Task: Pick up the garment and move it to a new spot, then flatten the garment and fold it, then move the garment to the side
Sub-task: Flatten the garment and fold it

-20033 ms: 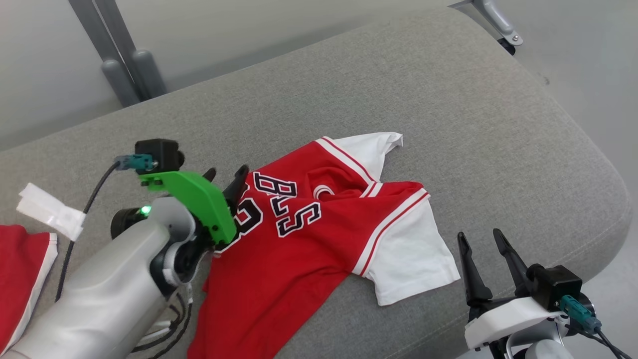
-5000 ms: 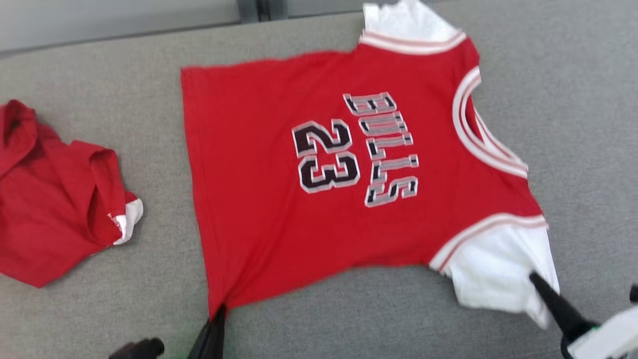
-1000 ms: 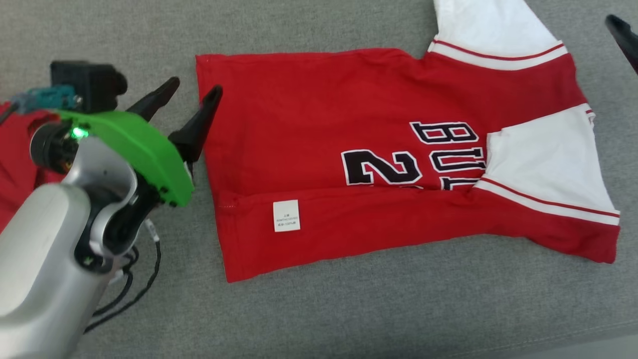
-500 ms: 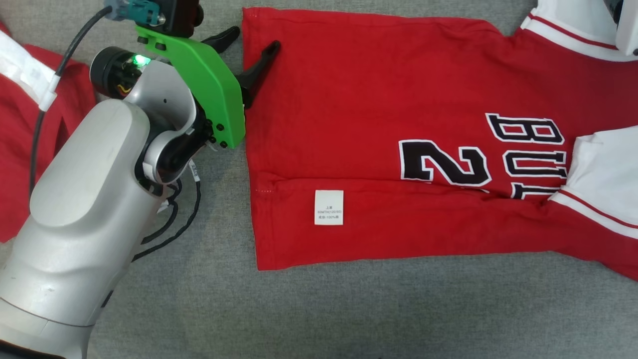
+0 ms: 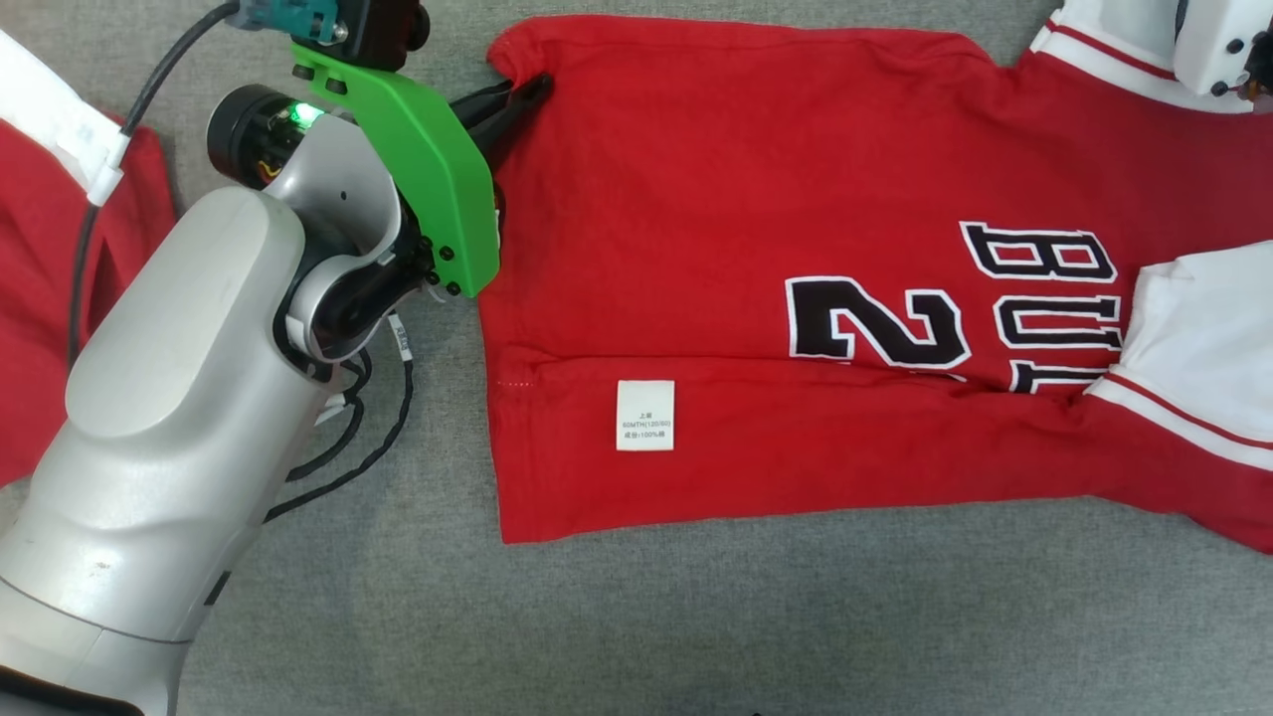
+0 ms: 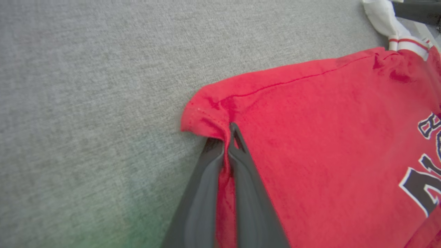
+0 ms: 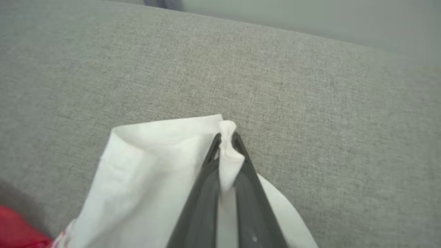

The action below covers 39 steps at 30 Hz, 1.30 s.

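**A:** Where is the jersey?

**B:** The red jersey (image 5: 746, 199) lies spread on the grey cushion (image 5: 696, 617), hem toward the robot's left and collar end toward its right. Its near long edge is folded up over the front, so a white label (image 5: 645, 415) faces up. The fold hides the lower part of the black print. A "2" and the letters "BU" show above it.

**A:** What is the left end effector doing?

**B:** The left end effector (image 5: 527, 88) is clenched on the far hem corner of the jersey. In the left wrist view the 2 dark fingers (image 6: 246, 179) pinch a ridge of red cloth between them. The corner puckers up off the cushion around the tips.

**A:** And the right end effector?

**B:** The right end effector (image 7: 225, 137) is clenched on the far white sleeve (image 7: 155, 165), close to its edge. A fold of white cloth bulges out between the tips.

**A:** Anything else on the cushion?

**B:** The near white sleeve (image 5: 1193, 338) lies folded across the chest, just beside the letters. A second red garment (image 5: 40, 298) with white trim sits at the left, partly behind the left arm and apart from the jersey.
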{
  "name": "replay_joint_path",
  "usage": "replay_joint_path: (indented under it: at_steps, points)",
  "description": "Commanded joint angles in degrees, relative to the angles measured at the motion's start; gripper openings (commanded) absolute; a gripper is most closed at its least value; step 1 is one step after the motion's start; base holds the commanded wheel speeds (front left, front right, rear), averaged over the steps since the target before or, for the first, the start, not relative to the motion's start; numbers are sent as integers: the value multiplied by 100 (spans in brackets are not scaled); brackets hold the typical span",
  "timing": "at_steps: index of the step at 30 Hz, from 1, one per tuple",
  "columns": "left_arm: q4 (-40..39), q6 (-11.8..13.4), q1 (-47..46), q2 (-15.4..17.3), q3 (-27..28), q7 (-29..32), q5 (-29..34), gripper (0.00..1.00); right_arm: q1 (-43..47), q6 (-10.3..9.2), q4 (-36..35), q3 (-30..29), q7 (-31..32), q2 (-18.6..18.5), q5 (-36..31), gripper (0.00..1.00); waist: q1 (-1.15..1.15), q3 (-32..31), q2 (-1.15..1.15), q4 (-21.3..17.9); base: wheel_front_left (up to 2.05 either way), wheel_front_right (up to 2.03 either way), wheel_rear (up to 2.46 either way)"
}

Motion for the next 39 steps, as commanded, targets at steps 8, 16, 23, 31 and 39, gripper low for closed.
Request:
replay_joint_path:
  at_steps: [8, 16, 23, 31, 39]
  points:
    - [-107, 20, 319, 275, 165, -382, -17, 0, 228, 3, -353, 103, -1009, -427, 653, 0, 0, -420, 0, -289, 0, 0, 0]
    - [-499, 169, 1136, 424, 412, -1152, -46, 0, 1442, 3, -1194, 179, -2216, -805, 1132, 0, 0, -1055, 0, -578, 0, 0, 0]
    - [-888, 221, 1964, 445, 624, -1941, -143, 0, 2735, 3, -1793, -102, -2930, -862, 1231, 0, 0, -1445, 0, -755, 0, 0, 0]
    - [-826, 20, 3249, 399, 667, -2988, -346, 25, 4401, 3, -2053, -341, -3383, -209, 1079, 0, 0, -1782, 0, -941, 0, 0, 0]
    - [-326, -131, 3830, 328, 535, -3772, -352, 0, 4869, 3, -1716, -382, -3489, 211, 894, 0, 0, -2037, 0, -1014, 0, 0, 0]
